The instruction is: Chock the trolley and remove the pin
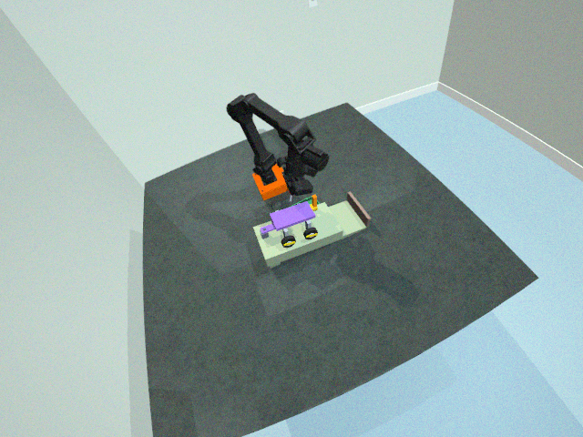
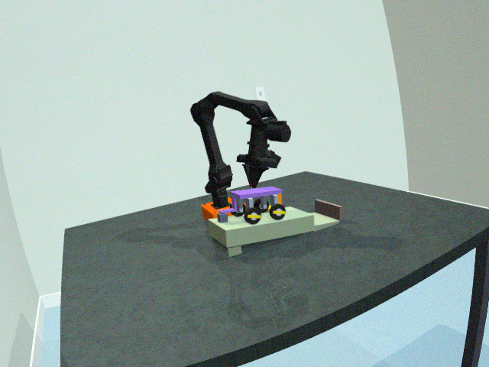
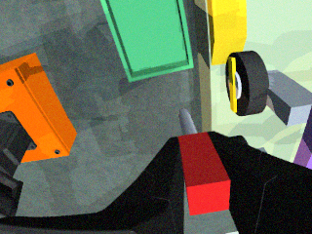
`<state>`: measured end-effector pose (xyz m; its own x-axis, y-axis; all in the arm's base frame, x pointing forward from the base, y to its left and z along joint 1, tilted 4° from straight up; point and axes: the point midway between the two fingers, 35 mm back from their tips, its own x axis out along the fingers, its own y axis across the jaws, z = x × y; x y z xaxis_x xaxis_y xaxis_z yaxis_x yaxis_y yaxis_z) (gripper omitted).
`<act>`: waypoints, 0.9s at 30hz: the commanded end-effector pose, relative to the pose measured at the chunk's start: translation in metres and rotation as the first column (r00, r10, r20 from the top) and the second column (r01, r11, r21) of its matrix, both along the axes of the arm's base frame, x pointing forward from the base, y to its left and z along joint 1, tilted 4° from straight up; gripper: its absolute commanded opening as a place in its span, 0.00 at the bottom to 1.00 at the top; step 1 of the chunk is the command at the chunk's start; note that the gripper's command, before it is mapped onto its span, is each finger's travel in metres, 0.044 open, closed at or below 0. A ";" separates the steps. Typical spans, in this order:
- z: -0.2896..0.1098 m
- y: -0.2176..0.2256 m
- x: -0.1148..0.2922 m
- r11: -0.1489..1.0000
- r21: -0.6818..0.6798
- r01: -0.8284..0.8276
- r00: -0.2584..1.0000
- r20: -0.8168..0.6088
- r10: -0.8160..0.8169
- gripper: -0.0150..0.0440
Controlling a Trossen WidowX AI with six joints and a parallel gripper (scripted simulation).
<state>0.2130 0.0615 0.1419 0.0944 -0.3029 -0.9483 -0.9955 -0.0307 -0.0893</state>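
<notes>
My gripper (image 2: 253, 186) (image 3: 192, 142) is shut on the red head of the stop pin (image 3: 207, 171). The pin's grey shaft points down, clear of the ramp. The gripper hangs above the far side of the trolley, between it and the arm's base. The purple trolley (image 1: 292, 216) (image 2: 257, 193) stands on the pale green ramp (image 1: 306, 247) (image 2: 272, 232). The yellow chock (image 3: 229, 29) with its orange handle (image 1: 314, 201) (image 2: 280, 198) is at the downhill side of the trolley's far downhill wheel (image 3: 254, 85). Exact contact is hard to tell. The green tray (image 3: 152, 39) lies beside the ramp, ahead of the pin in the wrist view.
The orange arm base (image 1: 271, 191) (image 3: 54, 117) stands behind the ramp, left of the tray in the wrist view. A brown end board (image 1: 358, 208) (image 2: 328, 209) stands at the ramp's low end. The trolley's purple deck rises close beside the gripper.
</notes>
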 end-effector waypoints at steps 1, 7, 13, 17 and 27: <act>-0.002 0.016 -0.001 1.000 0.006 0.002 1.000 0.002 -0.002 0.25; -0.005 0.038 -0.002 1.000 0.008 0.002 1.000 0.001 -0.002 0.25; -0.005 0.041 -0.002 1.000 0.010 -0.017 1.000 -0.003 0.018 0.25; -0.005 0.040 -0.003 0.992 0.021 -0.124 0.992 -0.027 0.125 0.25; -0.005 0.038 -0.004 0.909 0.054 -0.414 0.906 -0.074 0.417 0.25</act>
<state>0.2097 0.0998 0.1363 0.1181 -0.2401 -0.9635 -0.9305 -0.3655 -0.0230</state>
